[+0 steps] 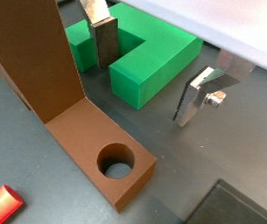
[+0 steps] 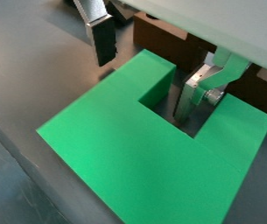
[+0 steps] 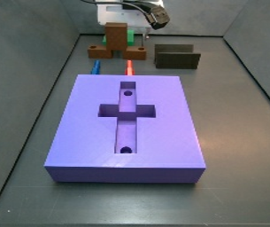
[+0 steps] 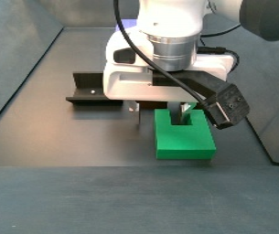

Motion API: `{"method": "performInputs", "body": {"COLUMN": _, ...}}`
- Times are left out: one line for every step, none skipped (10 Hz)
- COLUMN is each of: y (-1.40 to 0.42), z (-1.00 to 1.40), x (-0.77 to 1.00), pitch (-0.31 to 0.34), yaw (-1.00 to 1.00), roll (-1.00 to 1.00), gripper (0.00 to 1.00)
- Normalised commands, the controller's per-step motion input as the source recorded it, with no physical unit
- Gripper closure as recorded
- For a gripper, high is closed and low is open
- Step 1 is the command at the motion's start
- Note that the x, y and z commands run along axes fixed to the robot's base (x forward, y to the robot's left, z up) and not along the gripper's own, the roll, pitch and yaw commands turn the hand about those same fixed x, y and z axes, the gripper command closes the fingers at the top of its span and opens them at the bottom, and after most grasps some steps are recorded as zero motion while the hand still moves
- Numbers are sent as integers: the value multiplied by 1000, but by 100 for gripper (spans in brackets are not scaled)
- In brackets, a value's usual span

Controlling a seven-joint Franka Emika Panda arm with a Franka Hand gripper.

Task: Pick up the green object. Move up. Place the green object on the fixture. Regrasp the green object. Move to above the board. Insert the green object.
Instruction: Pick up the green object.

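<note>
The green object (image 1: 153, 61) rests on the floor next to the brown stepped block (image 1: 53, 79). It also shows in a wrist view (image 2: 123, 149) and in both side views (image 3: 117, 35) (image 4: 185, 137). My gripper (image 1: 147, 87) is low over it and open. One finger (image 1: 106, 44) stands in the notch and another finger (image 1: 198, 98) stands outside, so the jaws straddle one leg with gaps on both sides. The gripper also shows in a wrist view (image 2: 144, 90) and in both side views (image 3: 131, 31) (image 4: 172, 110). The fixture (image 3: 177, 56) (image 4: 92, 90) stands apart. The board (image 3: 127, 124) lies nearer the front.
The brown stepped block has a round hole (image 1: 118, 162) in its low step. A thin red rod (image 1: 1, 203) (image 3: 128, 66) lies by it, and a blue piece (image 3: 96, 65) beside that. Grey walls enclose the floor.
</note>
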Motion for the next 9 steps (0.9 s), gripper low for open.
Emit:
{"method": "performInputs", "body": {"y": -77, "z": 0, "x": 0, "pitch": -13, "yaw": 143, "roll": 0, "gripper": 0}}
{"method": "performInputs", "body": {"y": 0, "z": 0, "x": 0, "pitch": 0, "yaw": 43, "roll": 0, "gripper": 0}}
{"method": "performInputs", "body": {"y": 0, "z": 0, "x": 0, "pitch": 0, "yaw": 0, "roll": 0, "gripper": 0}}
{"method": "performInputs", "body": {"y": 0, "z": 0, "x": 0, "pitch": 0, "yaw": 0, "roll": 0, "gripper": 100}}
{"method": "performInputs", "body": {"y": 0, "z": 0, "x": 0, "pitch": 0, "yaw": 0, "roll": 0, "gripper": 100}}
{"method": "performInputs", "body": {"y": 0, "z": 0, "x": 0, "pitch": 0, "yaw": 0, "roll": 0, "gripper": 100}}
{"method": "performInputs", "body": {"y": 0, "z": 0, "x": 0, "pitch": 0, "yaw": 0, "roll": 0, "gripper": 100}}
{"method": "performInputs", "body": {"y": 0, "z": 0, "x": 0, "pitch": 0, "yaw": 0, "roll": 0, "gripper": 100}}
{"method": "performInputs", "body": {"y": 0, "z": 0, "x": 0, "pitch": 0, "yaw": 0, "roll": 0, "gripper": 100}}
